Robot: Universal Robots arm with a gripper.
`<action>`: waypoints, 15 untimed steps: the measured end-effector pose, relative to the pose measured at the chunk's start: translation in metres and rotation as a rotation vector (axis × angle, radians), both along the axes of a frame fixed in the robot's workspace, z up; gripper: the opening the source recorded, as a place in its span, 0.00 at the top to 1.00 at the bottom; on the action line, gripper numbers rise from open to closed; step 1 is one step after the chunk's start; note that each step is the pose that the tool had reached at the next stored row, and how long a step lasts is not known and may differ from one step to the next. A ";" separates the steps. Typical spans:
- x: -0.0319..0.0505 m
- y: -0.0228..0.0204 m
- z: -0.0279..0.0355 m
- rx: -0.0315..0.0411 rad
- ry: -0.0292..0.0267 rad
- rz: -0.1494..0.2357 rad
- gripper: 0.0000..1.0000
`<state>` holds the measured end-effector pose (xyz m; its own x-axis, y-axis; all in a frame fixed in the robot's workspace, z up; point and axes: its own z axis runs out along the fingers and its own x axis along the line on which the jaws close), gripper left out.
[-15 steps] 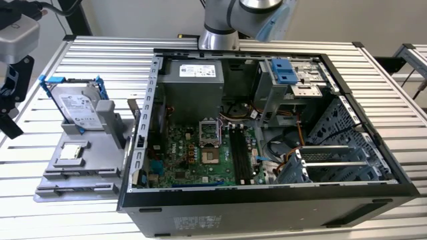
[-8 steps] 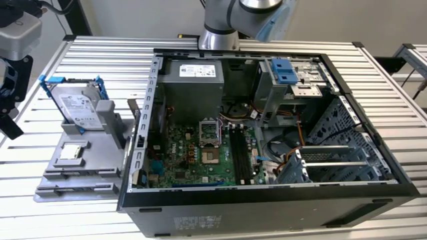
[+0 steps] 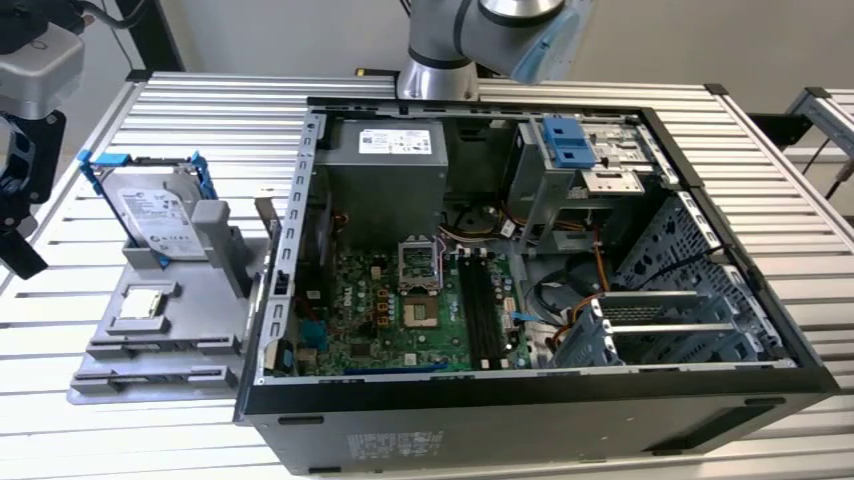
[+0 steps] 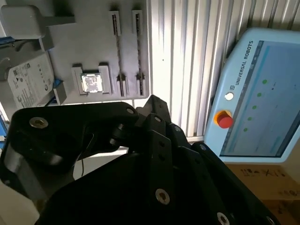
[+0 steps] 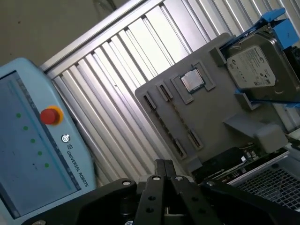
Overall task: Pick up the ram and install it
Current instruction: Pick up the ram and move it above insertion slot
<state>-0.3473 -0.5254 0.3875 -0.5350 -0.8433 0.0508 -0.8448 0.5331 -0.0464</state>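
I cannot make out the ram in these views. A grey fixture (image 3: 200, 335) lies at the exterior view's left, beside the open computer case (image 3: 534, 388). Two long narrow holders (image 4: 115, 51) on that fixture (image 5: 206, 117) each show just a thin dark line. My gripper (image 3: 19, 262) hangs at the far left edge of the exterior view, high above the table and beside the fixture. In the first wrist view the gripper (image 5: 164, 163) has its black fingers (image 5: 159, 176) pressed together with nothing between them. The long black motherboard sockets (image 3: 481, 310) lie inside the case.
A silver hard drive (image 3: 154, 215) with blue rails leans upright at the fixture's back. A square processor chip (image 4: 91, 83) sits in a recess of the fixture. A pale blue teach pendant (image 4: 262, 93) with a red button rests beyond the slatted table (image 4: 187, 61).
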 end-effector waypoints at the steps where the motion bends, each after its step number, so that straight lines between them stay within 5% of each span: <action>1: 0.0000 0.0000 0.0001 -0.0001 0.0001 0.018 1.00; 6: 0.0000 0.0000 0.0000 -0.0008 0.0000 0.105 1.00; 11: -0.0001 0.0000 -0.0004 -0.0007 0.0002 0.110 1.00; 15: -0.0001 0.0000 -0.0022 0.0235 -0.0011 0.129 1.00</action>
